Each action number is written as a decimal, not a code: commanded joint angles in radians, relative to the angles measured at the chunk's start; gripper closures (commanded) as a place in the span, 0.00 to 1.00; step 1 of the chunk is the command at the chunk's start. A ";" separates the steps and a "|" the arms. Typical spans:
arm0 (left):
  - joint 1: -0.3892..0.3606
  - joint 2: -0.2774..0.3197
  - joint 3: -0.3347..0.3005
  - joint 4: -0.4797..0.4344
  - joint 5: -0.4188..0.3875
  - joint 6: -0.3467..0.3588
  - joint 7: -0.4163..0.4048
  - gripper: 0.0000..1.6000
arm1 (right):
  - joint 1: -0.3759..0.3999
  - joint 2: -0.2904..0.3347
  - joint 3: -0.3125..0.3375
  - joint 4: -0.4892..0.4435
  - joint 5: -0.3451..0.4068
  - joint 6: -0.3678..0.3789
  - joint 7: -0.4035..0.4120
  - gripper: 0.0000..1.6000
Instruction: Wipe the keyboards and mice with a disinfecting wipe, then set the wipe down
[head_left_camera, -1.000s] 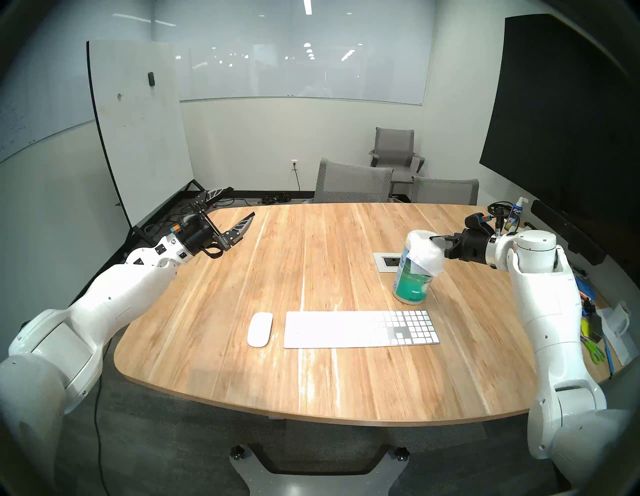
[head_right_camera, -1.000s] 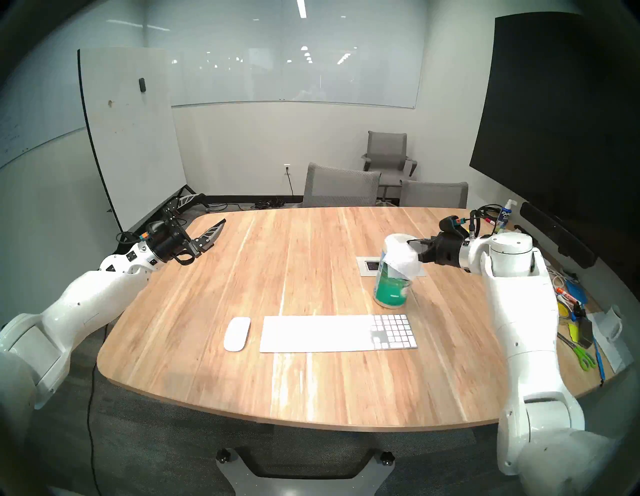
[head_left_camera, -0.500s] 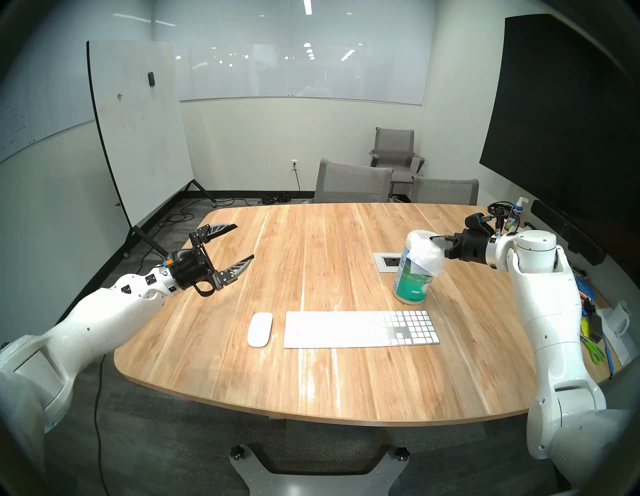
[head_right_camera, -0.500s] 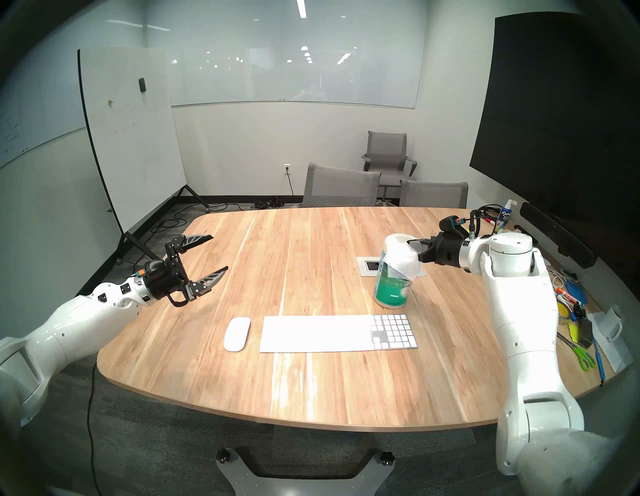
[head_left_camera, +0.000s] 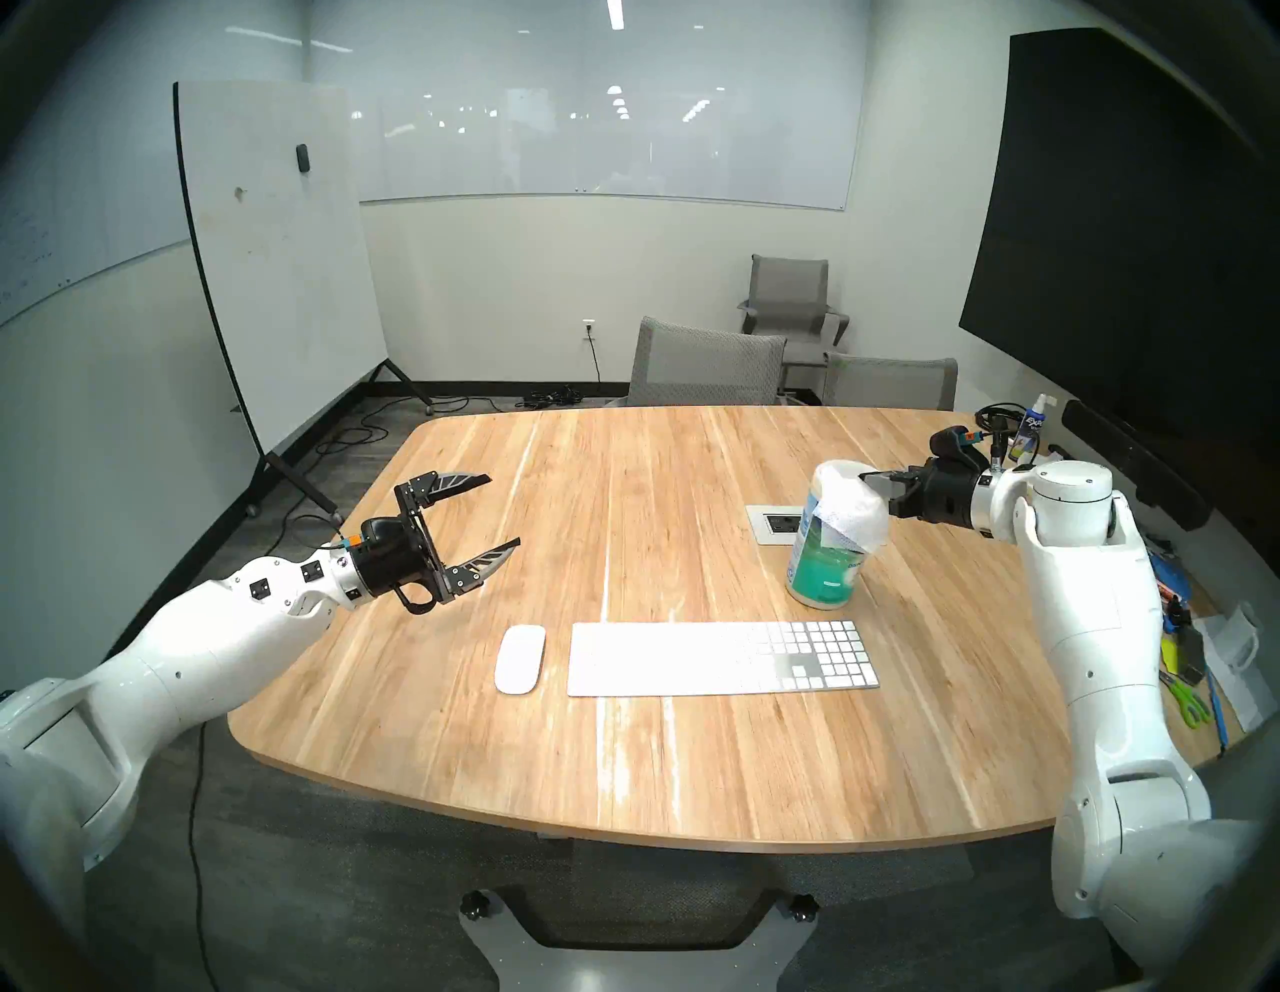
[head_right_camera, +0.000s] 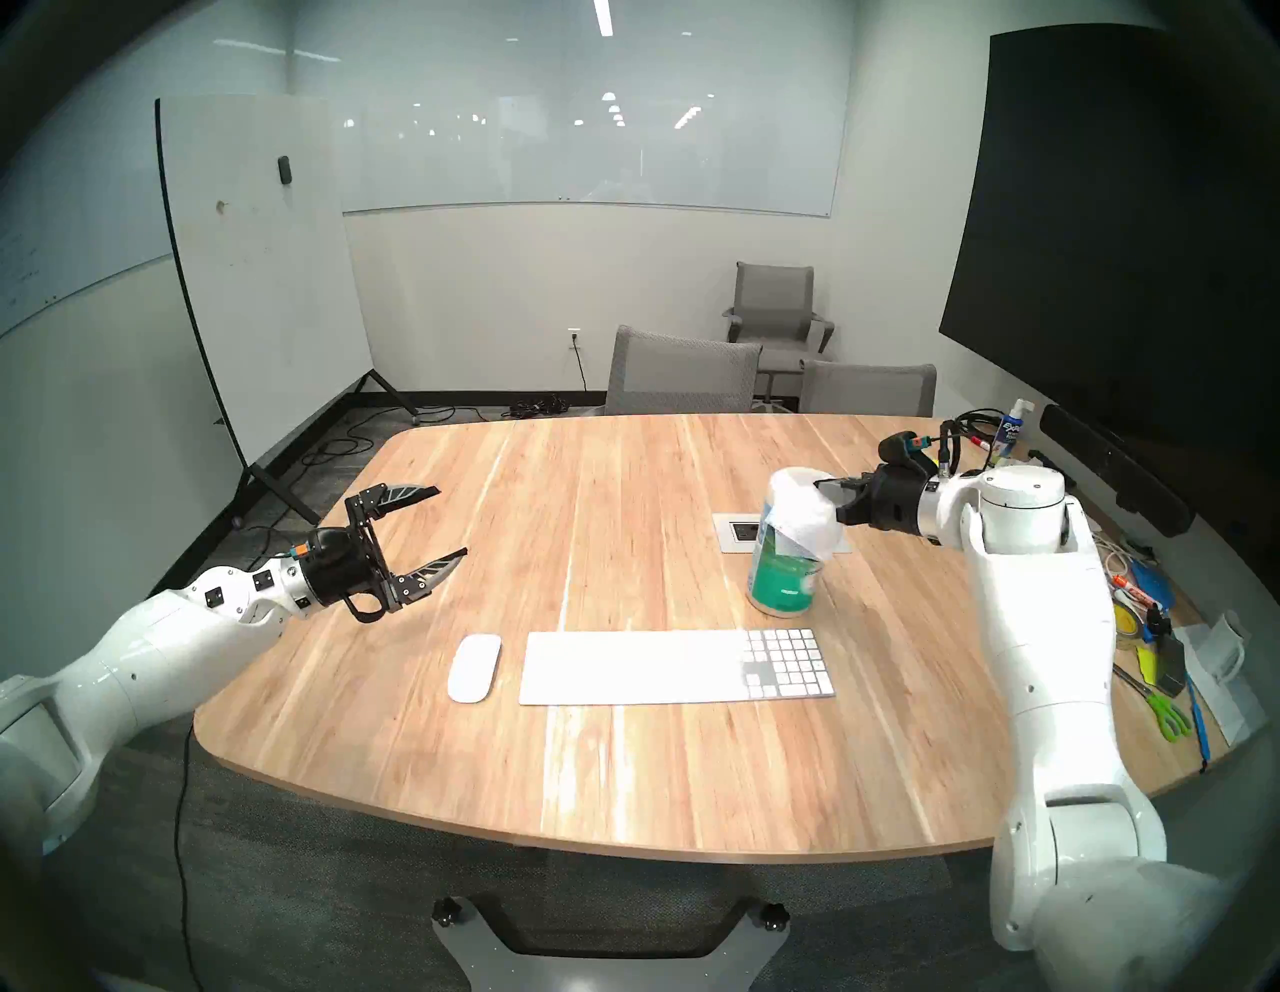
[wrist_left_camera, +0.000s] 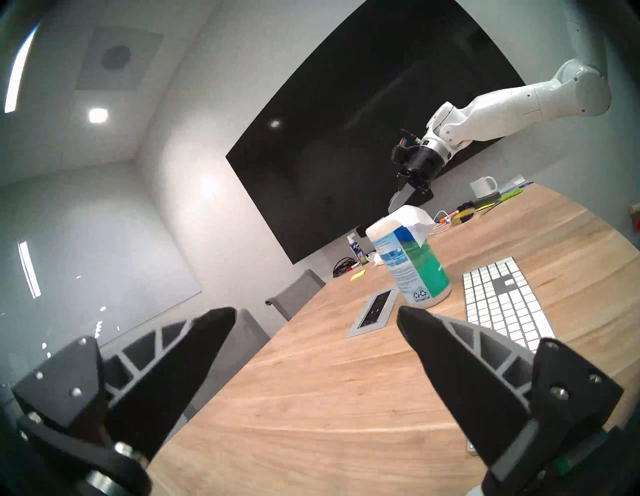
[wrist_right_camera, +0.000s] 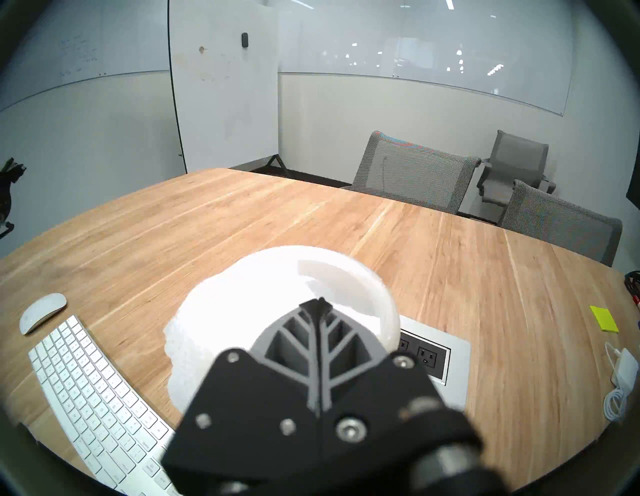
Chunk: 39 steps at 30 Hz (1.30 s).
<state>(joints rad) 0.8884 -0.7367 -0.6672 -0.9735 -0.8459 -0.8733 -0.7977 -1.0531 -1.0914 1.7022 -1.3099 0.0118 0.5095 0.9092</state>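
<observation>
1. Progress is at the very start: no wiping shows on either device, and the disinfecting wipe is not yet free of the wipes canister, over whose top and right side it drapes.
2. The right end effector is pressed together at the canister's top, pinching the upper part of the wipe; in the right wrist view its fingers meet with white sheet spread just beyond them.
3. The left end effector hangs with its fingers spread wide and empty above the left part of the tabletop, well apart from the canister.
4. The keyboard lies flat near the front edge of the tabletop, with the canister just behind its number-pad end.
5. The mouse sits just to the keyboard's left, apart from it.
6. Left to do, by my reading: pull the sheet clear, perhaps with the canister steadied, then wipe the keyboard, wipe the mouse, and lay the wipe down.
</observation>
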 joint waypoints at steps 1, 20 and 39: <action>-0.065 -0.081 0.005 0.066 -0.001 0.017 -0.033 0.00 | 0.006 -0.002 0.000 -0.004 0.001 -0.002 0.000 1.00; -0.064 -0.152 0.021 -0.024 0.066 0.018 -0.037 0.00 | 0.007 -0.007 0.005 -0.005 -0.007 -0.002 0.005 1.00; -0.124 -0.325 0.048 0.040 0.163 0.069 0.018 0.00 | 0.008 -0.012 0.011 -0.005 -0.017 -0.002 0.010 1.00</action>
<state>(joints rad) 0.8130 -0.9840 -0.6147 -0.9471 -0.6892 -0.8092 -0.7959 -1.0521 -1.1014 1.7142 -1.3102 -0.0056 0.5096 0.9196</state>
